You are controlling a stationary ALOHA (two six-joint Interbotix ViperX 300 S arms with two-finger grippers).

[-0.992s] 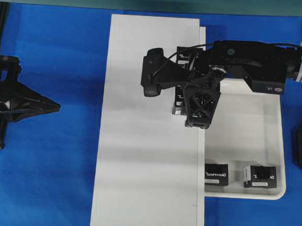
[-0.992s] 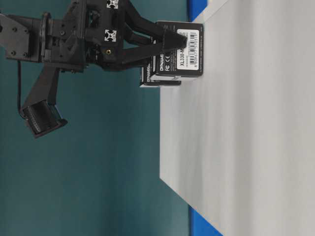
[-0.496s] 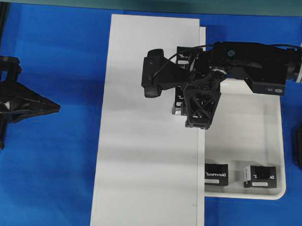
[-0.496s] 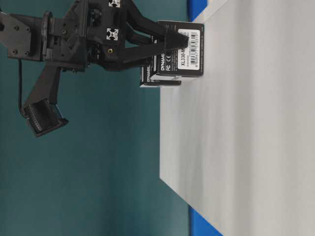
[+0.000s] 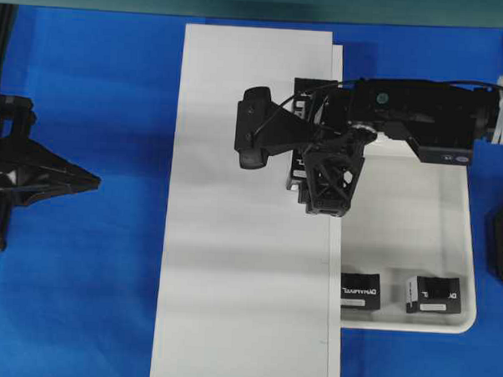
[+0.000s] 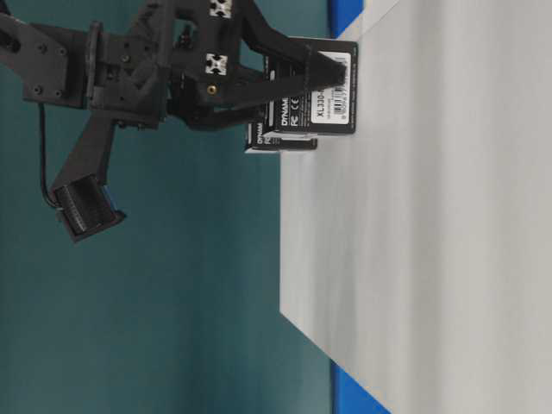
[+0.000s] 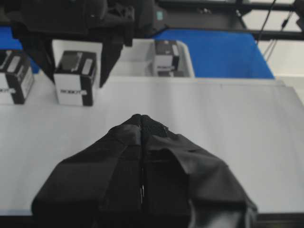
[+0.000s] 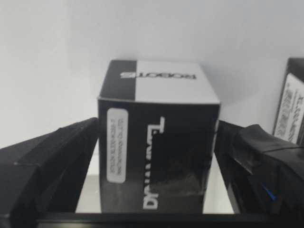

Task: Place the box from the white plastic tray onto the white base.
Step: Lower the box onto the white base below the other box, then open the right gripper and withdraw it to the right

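Note:
A black box (image 8: 156,142) with white lettering stands upright on the white base (image 5: 233,238), near its right edge. My right gripper (image 5: 323,183) reaches down over it. Its fingers (image 8: 57,161) stand on either side with thin white gaps, so it is open. The table-level view shows the box (image 6: 315,103) resting on the base (image 6: 431,259) with a finger across its label. A second box (image 5: 310,92) stands on the base behind it. The white plastic tray (image 5: 470,248) holds two boxes (image 5: 362,291) (image 5: 433,294). My left gripper (image 5: 89,180) is shut and empty, left of the base.
Blue table surface surrounds the base and the tray. The right arm's wrist camera (image 5: 252,138) hangs over the base. The left wrist view shows the straddled box (image 7: 76,78), the other box (image 7: 14,80) and the tray (image 7: 185,61) beyond.
The right gripper has shifted slightly along the box, covering more of its label. The box stays put on the base. The left arm has not moved.

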